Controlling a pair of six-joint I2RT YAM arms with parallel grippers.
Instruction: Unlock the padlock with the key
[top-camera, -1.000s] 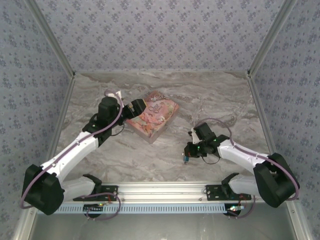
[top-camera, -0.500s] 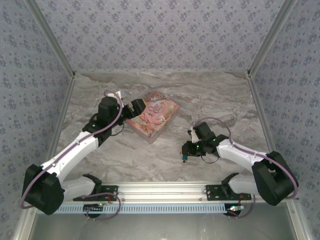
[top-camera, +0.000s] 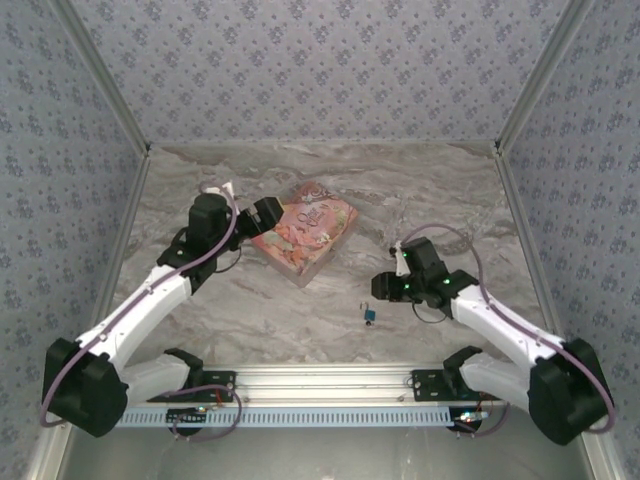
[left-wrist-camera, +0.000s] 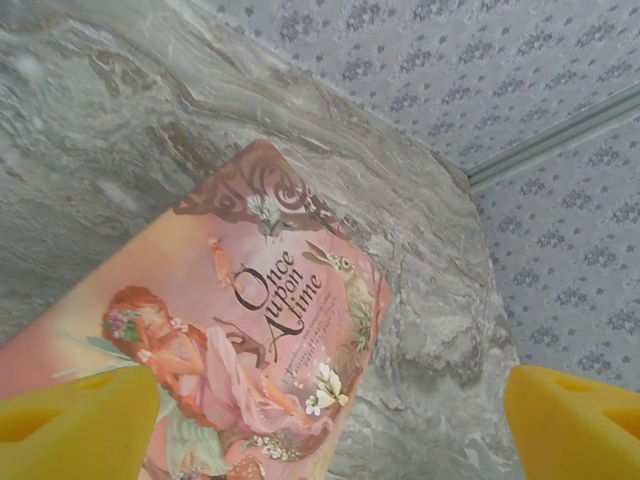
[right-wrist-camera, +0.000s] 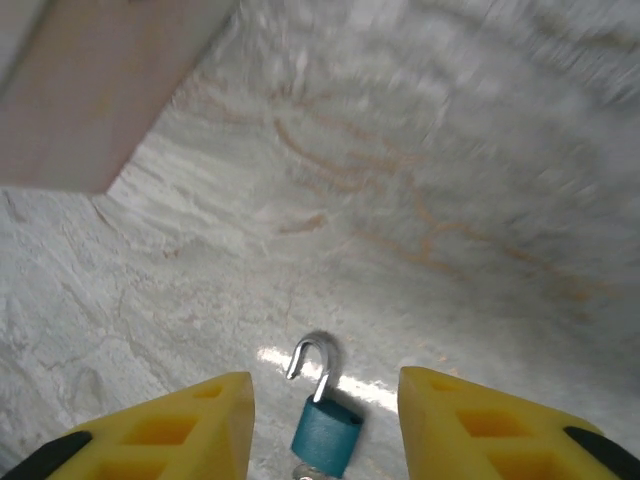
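Observation:
The padlock (right-wrist-camera: 326, 438) lies on the marble, its teal body small and its silvery shackle (right-wrist-camera: 314, 358) swung free at one end. A pale metal bit pokes from the body's lower end at the frame edge; I cannot tell if it is the key. My right gripper (right-wrist-camera: 322, 402) is open, its yellow fingers either side of the padlock without touching it. From above, the padlock (top-camera: 369, 316) rests just in front of the right gripper (top-camera: 384, 288). My left gripper (left-wrist-camera: 325, 430) is open wide over the near edge of the pink tin (left-wrist-camera: 240, 330).
The pink illustrated tin (top-camera: 305, 232) sits left of centre with the left gripper (top-camera: 268, 213) at its left edge. One corner of the tin (right-wrist-camera: 100, 80) shows at the upper left of the right wrist view. Patterned walls close in the table on three sides.
My right gripper has opened, released the padlock and drawn back up and to the right. The padlock stays on the table. The left arm has shifted slightly.

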